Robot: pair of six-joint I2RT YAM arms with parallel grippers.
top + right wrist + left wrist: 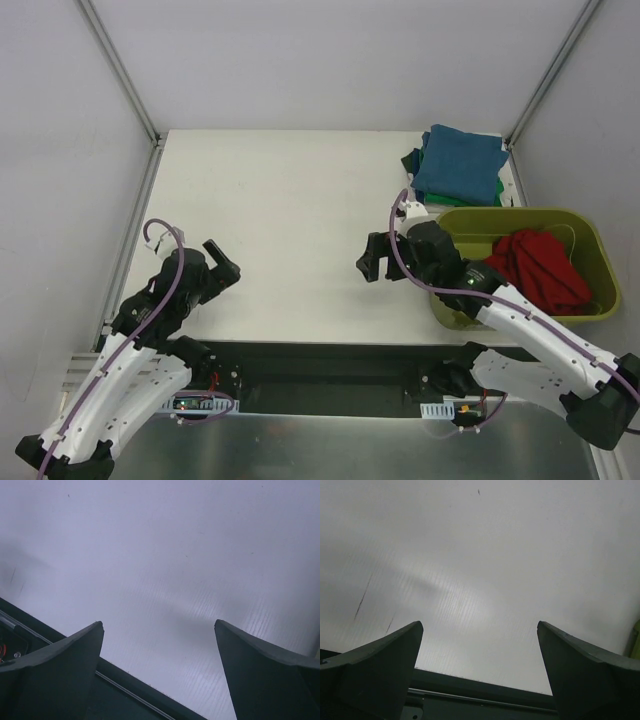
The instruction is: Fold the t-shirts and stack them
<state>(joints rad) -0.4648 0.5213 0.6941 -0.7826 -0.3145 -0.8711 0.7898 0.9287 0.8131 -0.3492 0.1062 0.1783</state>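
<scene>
Folded t-shirts (458,165), teal-blue on top with green showing beneath, sit stacked at the far right corner of the surface (290,210); the dark red t-shirt (540,268) lies crumpled inside the olive-green basket (520,213) at the right edge, just on the near side of that stack. The left claw (222,258) hangs toward the near left corner and the right claw (375,258) over the middle, close to the basket; both stand wide open with nothing between the jaws, and each wrist view shows only bare surface below. The step in hand looks like fetching the last unfolded shirt. The next move likely calls for the right arm to swing over the basket rim, pinch a good bunch of red cloth, lift it clear of the wall and spread it flat mid-surface, where both claws can reach its edges for folding
</scene>
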